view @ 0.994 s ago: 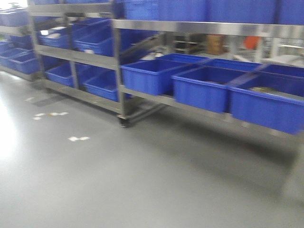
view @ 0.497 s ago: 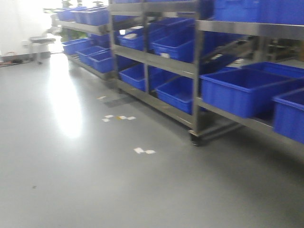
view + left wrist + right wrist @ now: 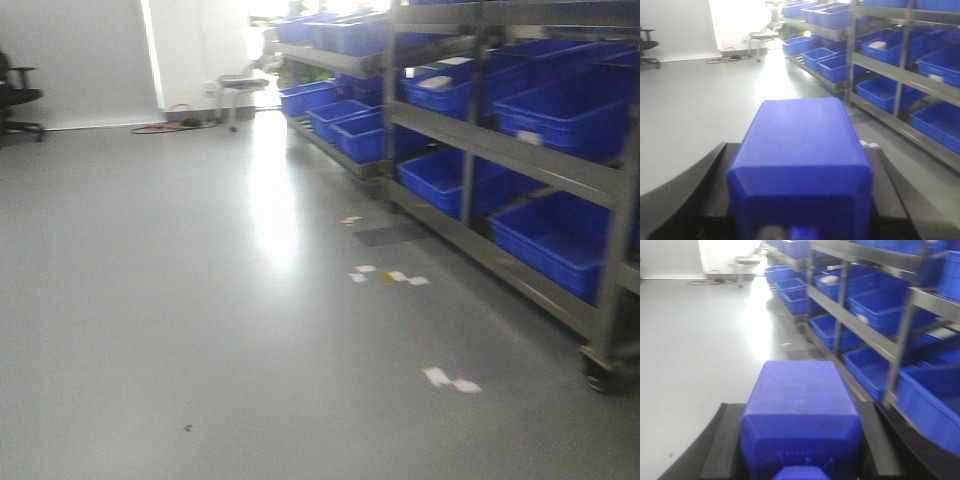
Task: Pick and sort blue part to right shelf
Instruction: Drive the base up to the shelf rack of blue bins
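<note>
In the right wrist view my right gripper (image 3: 800, 407) is shut on the blue part (image 3: 800, 410). It is a dark-blue bottle-shaped block with sloped shoulders, its squarish cap at the bottom edge, and black fingers (image 3: 722, 440) on both sides. In the left wrist view my left gripper (image 3: 800, 147) is shut on a wider blue block (image 3: 800, 150) with a small knob at the bottom edge. The steel shelf with blue bins stands on the right in the front view (image 3: 500, 150), the left wrist view (image 3: 900, 75) and the right wrist view (image 3: 855, 325). Neither gripper shows in the front view.
Grey floor (image 3: 200, 300) spreads to the left, with white tape marks (image 3: 450, 380) beside the rack's castor (image 3: 598, 380). A stool (image 3: 240, 85) and cables lie by the far wall. An office chair (image 3: 15, 100) stands at the far left. More racks with bins (image 3: 330, 100) run back.
The front view has swung left. The racks have slid from the centre to the right edge, and open floor, the far wall, the stool and the chair have come into view.
</note>
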